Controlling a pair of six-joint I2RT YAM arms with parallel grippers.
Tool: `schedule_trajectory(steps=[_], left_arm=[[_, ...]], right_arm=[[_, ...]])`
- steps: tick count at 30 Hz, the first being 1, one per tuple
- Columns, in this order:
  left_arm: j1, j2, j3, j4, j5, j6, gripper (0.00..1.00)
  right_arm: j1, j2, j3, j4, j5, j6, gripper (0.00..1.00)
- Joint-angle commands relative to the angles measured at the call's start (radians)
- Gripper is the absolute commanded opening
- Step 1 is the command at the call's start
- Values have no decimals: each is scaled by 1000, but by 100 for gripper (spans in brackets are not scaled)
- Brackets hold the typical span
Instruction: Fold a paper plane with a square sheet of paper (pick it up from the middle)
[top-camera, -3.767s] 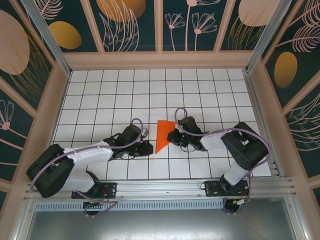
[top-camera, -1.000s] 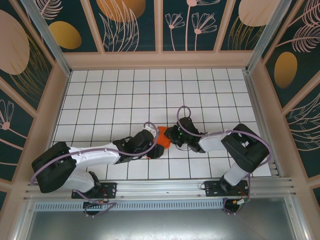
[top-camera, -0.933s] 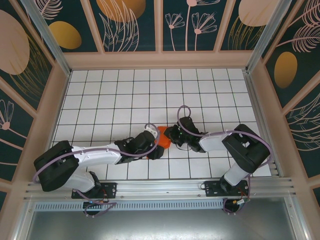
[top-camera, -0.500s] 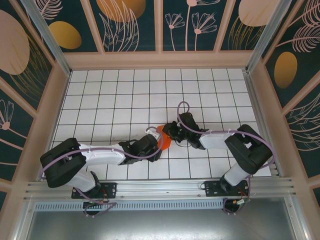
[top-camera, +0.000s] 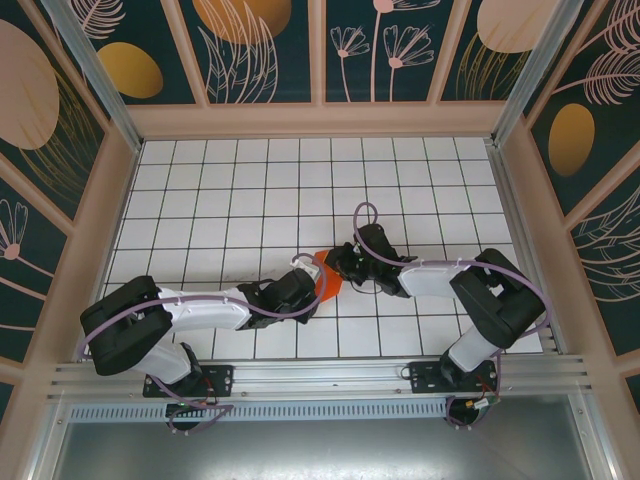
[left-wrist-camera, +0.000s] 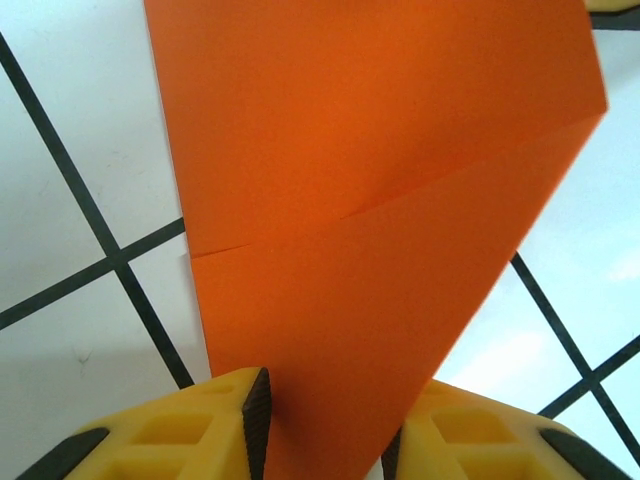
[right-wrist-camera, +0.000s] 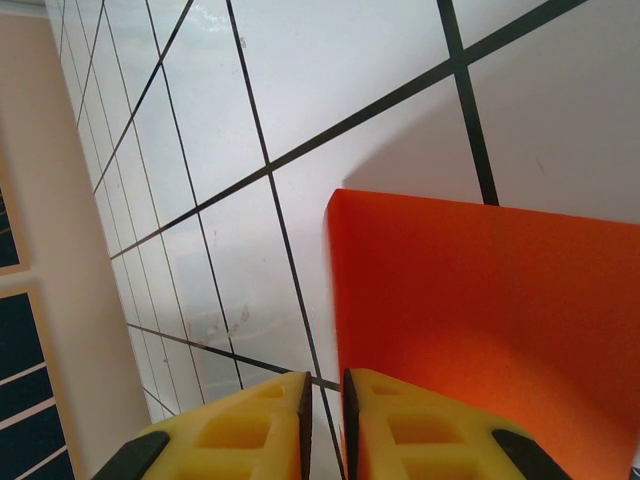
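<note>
The square sheet of paper (top-camera: 325, 279) is bright orange, folded to a tapering shape, and stands curled up off the tiles between my two grippers. In the left wrist view the paper (left-wrist-camera: 380, 200) shows a slanted fold edge. Its narrow end runs down between the yellow fingers of my left gripper (left-wrist-camera: 325, 438), whose jaws stand apart on either side of it. My left gripper (top-camera: 311, 292) sits at the paper's near-left side. My right gripper (top-camera: 340, 268) is at its far-right side. There the jaws (right-wrist-camera: 325, 420) are nearly together on the raised paper's (right-wrist-camera: 490, 300) edge.
The white tiled table (top-camera: 250, 200) stretches far and left of the grippers. Peach side walls (top-camera: 320, 120) box it in, and a metal rail (top-camera: 320, 375) runs along the near edge by the arm bases.
The left arm has reached in from the left and its jaws have widened round the paper's tip. The paper is still raised and curled. The right gripper shifted slightly away.
</note>
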Motion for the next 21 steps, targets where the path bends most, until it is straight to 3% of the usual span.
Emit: schedule_trajectory(steps=[1,8,13,21], left_arm=[[-5,-1,-7,-9,-9,15,35],[-5,6,-12,2,8,28,28],[-5,29,-1,2,14,37,20],[-5,81,33,3,64,32,14]], right_arm=[[-5,-24,19,-16,0,-19,20],[-7,-26,29,-31,0,-26,17],[-10,-59,43,-93,20,-64,23],[-20,-234,50,-311,126,-177,48]])
